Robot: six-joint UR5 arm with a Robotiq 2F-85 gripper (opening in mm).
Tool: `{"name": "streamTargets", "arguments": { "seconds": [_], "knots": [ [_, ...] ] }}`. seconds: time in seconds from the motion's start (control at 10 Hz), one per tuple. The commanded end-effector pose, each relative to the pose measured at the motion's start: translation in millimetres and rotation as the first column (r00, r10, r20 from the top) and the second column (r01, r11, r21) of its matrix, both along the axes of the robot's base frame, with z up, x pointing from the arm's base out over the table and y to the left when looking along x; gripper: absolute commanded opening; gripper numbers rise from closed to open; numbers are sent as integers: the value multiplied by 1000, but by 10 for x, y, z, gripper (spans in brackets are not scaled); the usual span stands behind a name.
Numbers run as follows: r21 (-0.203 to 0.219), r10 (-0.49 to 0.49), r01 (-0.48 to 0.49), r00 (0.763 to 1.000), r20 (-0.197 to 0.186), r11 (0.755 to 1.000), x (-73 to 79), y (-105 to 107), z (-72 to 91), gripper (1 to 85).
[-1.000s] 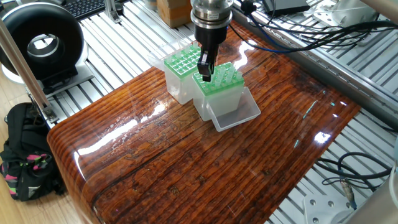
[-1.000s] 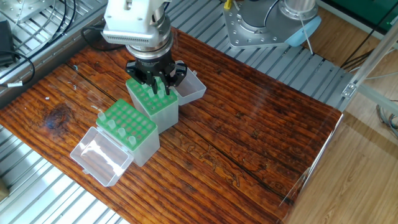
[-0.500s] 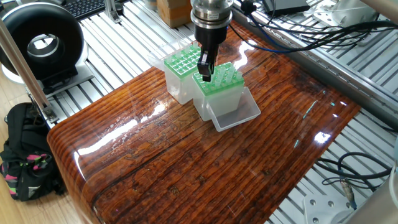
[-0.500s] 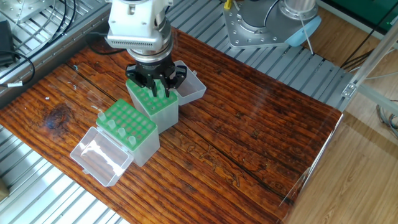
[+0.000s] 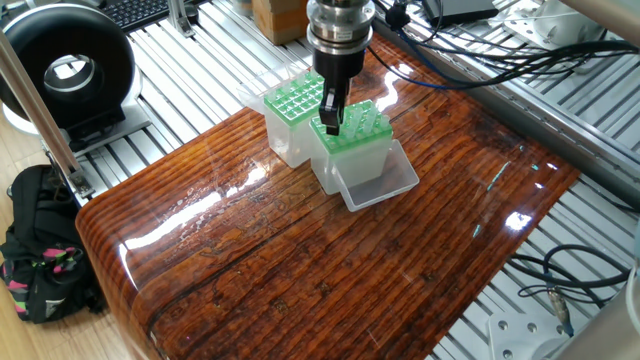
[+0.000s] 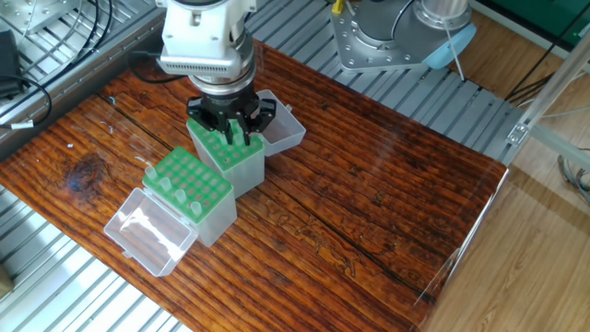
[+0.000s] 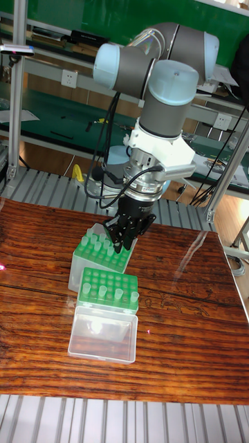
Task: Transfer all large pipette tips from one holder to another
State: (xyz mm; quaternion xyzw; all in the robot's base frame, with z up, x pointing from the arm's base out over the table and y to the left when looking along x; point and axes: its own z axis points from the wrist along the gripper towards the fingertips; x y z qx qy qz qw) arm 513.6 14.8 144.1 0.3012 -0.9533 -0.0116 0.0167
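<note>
Your gripper hangs over one green-topped box, jaws nearly together; whether they pinch a tip, you cannot tell. Tips stand in the neighbouring box beside the jaws, so transfers likely remain.

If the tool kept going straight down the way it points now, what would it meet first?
Probably the green top of the holder directly beneath the tool, or a tip seated there; depth is hard to judge.
</note>
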Motion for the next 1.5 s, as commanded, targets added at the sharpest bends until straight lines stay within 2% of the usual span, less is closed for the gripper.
{"name": "streamTargets", "arguments": {
  "seconds": [0.0, 0.3, 1.4],
  "knots": [
    [13, 1, -1, 1000, 1, 1000, 0, -12, -26, 307],
    [33, -4, 4, 1000, -2, 999, -10, 41, -32, 307],
    [33, -39, 39, 999, -8, 999, -20, 56, -23, 193]
  ]
}}
